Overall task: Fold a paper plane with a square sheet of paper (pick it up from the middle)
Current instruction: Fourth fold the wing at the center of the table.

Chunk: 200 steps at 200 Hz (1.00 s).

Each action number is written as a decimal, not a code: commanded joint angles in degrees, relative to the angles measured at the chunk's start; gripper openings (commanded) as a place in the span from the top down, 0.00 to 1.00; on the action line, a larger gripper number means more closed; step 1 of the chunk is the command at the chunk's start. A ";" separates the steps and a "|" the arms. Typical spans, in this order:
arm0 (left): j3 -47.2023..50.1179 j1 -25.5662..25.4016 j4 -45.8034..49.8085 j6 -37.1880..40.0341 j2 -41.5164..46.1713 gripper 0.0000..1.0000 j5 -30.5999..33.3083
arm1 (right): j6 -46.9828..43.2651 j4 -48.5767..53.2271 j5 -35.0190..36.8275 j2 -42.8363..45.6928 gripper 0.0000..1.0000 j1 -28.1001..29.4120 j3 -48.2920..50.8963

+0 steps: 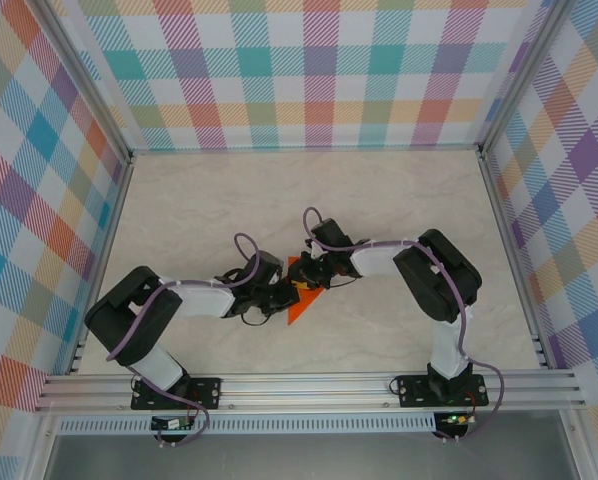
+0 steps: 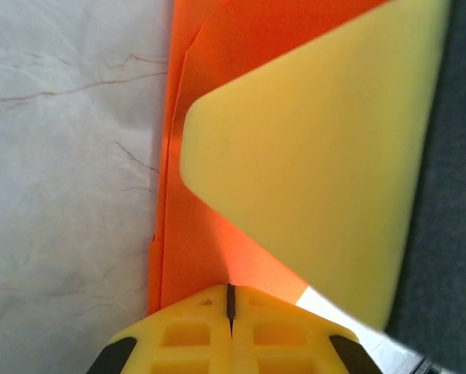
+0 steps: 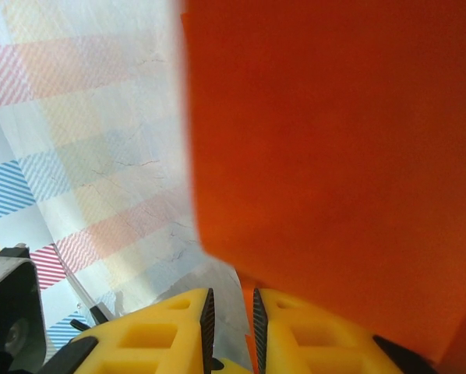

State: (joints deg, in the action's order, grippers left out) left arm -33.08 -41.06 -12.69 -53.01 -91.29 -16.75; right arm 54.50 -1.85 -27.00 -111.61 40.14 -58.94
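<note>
The bright orange paper plane [image 1: 301, 308] lies part-folded on the marble table between my two grippers. My left gripper [image 1: 285, 293] is shut, and its yellow tips [image 2: 230, 300] rest against the paper [image 2: 206, 234], whose layered edges run along the left. I cannot tell if a layer is pinched. One finger of the right gripper [image 2: 311, 156] lies across that paper. My right gripper [image 1: 315, 274] stands with its jaws [image 3: 230, 308] a narrow gap apart. A raised orange flap [image 3: 334, 156] hangs close ahead, and its edge dips between the pads.
The pale marble table [image 1: 179, 210] extends around the paper inside an aluminium frame [image 1: 309, 385]. Checked fabric walls [image 1: 319, 70] stand at the back and on both sides. The two arms meet at the middle of the table.
</note>
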 commanded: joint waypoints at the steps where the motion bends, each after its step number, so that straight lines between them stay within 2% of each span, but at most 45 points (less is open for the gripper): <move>1: 4.68 0.37 9.05 -0.22 0.87 1.00 4.00 | -1.97 12.58 6.28 -3.18 0.76 -0.20 -0.38; 35: 5.57 0.36 7.44 1.22 0.21 1.00 1.31 | -3.47 13.50 4.75 -2.29 0.76 -0.76 -3.78; 68: 4.56 0.39 6.79 3.01 -1.28 1.00 -1.43 | -5.47 14.82 4.93 3.51 0.76 -1.77 -4.96; 73: 4.33 0.37 6.85 3.37 -1.50 1.00 -1.88 | -6.07 14.80 4.95 4.60 0.80 -1.94 -4.83; 88: 4.16 0.37 7.01 4.21 -1.70 1.00 -2.66 | -7.97 14.42 4.65 7.20 1.00 -2.14 -4.37; 115: 3.99 0.38 7.50 4.72 -2.22 1.00 -2.74 | -7.80 11.87 4.28 8.91 0.99 -2.02 -1.47; 154: 4.52 0.37 6.58 4.03 -2.93 1.00 -2.84 | -5.48 5.92 1.05 5.95 0.99 -0.30 1.02; 200: 4.26 0.36 6.54 3.63 -4.05 1.00 -2.93 | -4.20 3.02 0.93 1.45 1.00 0.38 1.21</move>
State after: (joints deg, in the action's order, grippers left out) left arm -30.98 -40.18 -15.42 -49.91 -91.02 -19.27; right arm 49.30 3.92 -25.12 -107.94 40.32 -58.54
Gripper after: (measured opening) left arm 0.040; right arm 0.043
